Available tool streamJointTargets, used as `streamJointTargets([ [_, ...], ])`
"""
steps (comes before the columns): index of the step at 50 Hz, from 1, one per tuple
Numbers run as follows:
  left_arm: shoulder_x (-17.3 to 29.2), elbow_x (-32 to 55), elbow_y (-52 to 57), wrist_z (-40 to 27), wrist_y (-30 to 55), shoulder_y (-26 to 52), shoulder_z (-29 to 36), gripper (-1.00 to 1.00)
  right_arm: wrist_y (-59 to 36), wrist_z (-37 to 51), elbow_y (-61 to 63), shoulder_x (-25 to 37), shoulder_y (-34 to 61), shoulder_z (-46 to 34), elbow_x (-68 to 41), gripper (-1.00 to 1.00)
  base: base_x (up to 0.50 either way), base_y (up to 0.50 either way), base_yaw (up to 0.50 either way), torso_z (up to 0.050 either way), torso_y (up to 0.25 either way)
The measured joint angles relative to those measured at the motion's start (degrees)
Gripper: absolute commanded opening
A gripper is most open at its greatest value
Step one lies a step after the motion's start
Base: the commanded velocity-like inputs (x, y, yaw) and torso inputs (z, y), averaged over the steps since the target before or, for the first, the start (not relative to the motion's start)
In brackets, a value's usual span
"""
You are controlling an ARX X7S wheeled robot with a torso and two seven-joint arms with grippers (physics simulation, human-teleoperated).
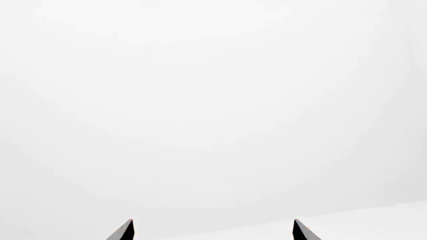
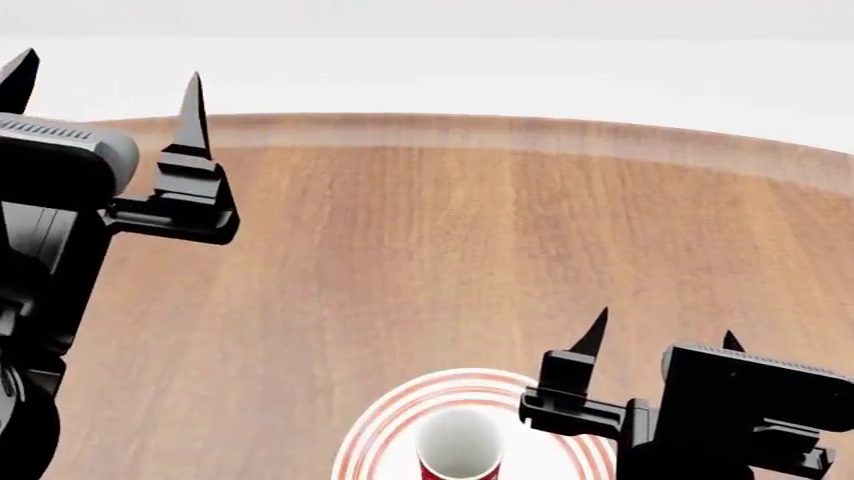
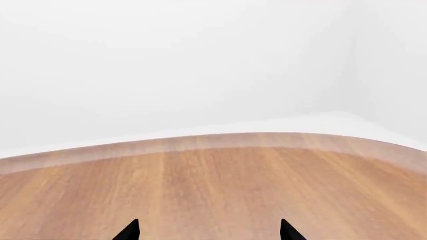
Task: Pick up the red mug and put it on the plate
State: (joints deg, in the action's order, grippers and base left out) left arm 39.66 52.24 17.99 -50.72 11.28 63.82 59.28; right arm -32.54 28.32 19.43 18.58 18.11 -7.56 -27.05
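In the head view the red mug [image 2: 458, 452], white inside, stands upright on the plate [image 2: 380, 430] with red rings at the bottom edge. My right gripper [image 2: 661, 335] is open and empty, just right of and above the mug, apart from it. My left gripper [image 2: 107, 85] is open and empty, raised at the far left. In the left wrist view only the two fingertips [image 1: 125, 231] show, against a white wall. In the right wrist view the fingertips [image 3: 130, 231] show over bare wood. Mug and plate are out of both wrist views.
The round wooden table [image 2: 441, 250] stretches ahead, its curved far edge [image 2: 534, 130] meeting white floor and wall. The same edge shows in the right wrist view [image 3: 220, 142]. No other objects show.
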Motion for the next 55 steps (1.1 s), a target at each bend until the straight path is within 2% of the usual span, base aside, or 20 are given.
streamJointTargets([
  [31, 2.2, 0.9, 4.7, -2.1, 0.7, 1.1, -1.7, 1.0, -1.2, 1.0, 2.0, 0.6, 0.8, -0.3, -1.1, 1.0, 0.0, 0.0, 0.0, 0.0, 0.0],
  [55, 1.7, 1.1, 4.2, -1.6, 1.0, 0.8, -1.6, 1.0, -10.0, 4.8, 15.2, 1.3, 9.3, 1.4, -7.8, 1.0, 0.0, 0.0, 0.0, 0.0, 0.0],
])
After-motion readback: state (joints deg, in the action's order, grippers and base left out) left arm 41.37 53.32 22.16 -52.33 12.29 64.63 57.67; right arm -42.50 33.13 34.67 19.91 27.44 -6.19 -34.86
